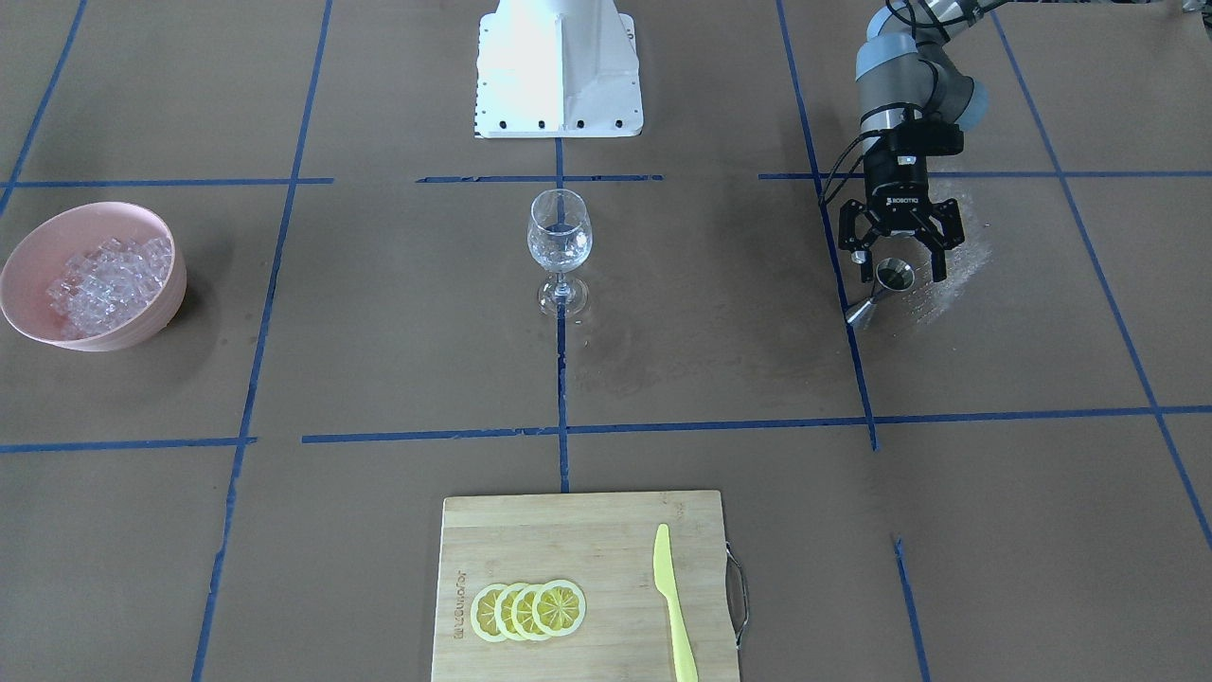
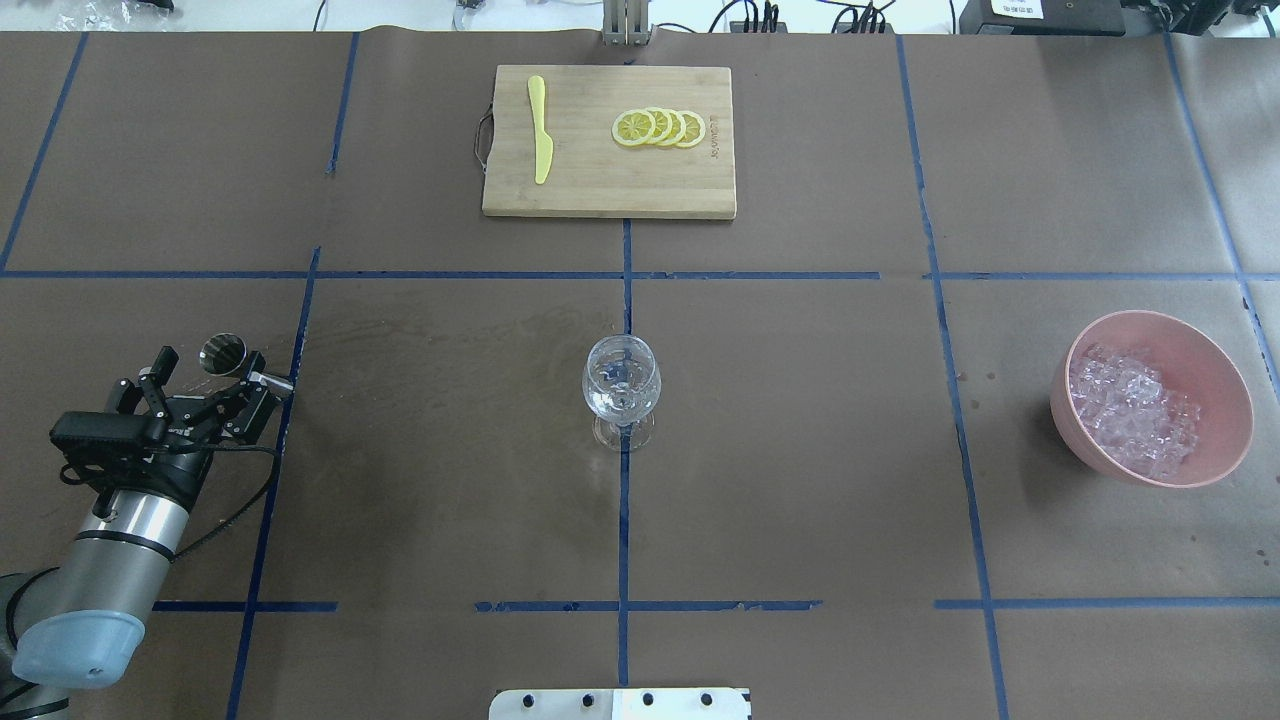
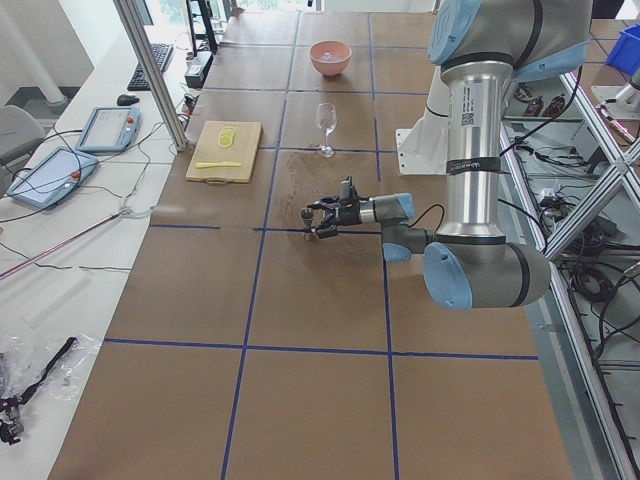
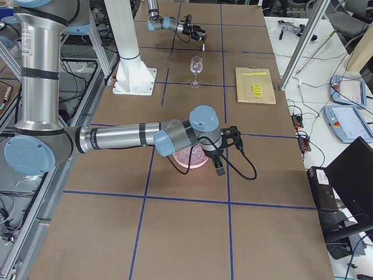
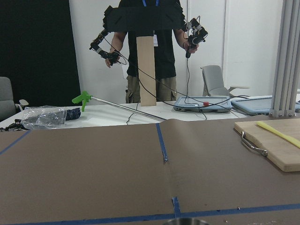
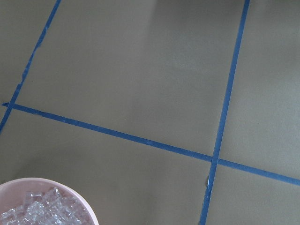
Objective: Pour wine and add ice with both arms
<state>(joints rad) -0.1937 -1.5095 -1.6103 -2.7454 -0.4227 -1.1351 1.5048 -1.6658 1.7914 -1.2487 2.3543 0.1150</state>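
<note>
A clear stemmed wine glass (image 1: 559, 237) stands at the table's middle, also in the overhead view (image 2: 621, 385). The ice (image 1: 109, 279) is heaped in a pink bowl (image 1: 28, 248); it shows from above too (image 2: 1135, 415). My left gripper (image 1: 895, 258) is open, its fingers either side of a small steel jigger (image 1: 893, 277), seen from overhead too (image 2: 223, 352). My right gripper (image 4: 219, 168) shows only in the exterior right view, over the bowl; it is open. Its wrist view shows ice (image 6: 42, 212) at the bottom left.
A wooden cutting board (image 1: 587, 530) at the operators' edge carries lemon slices (image 1: 530, 609) and a yellow knife (image 1: 674, 606). The white pedestal (image 1: 559, 66) stands behind the glass. An operator stands beyond the table in the left wrist view (image 5: 145, 51).
</note>
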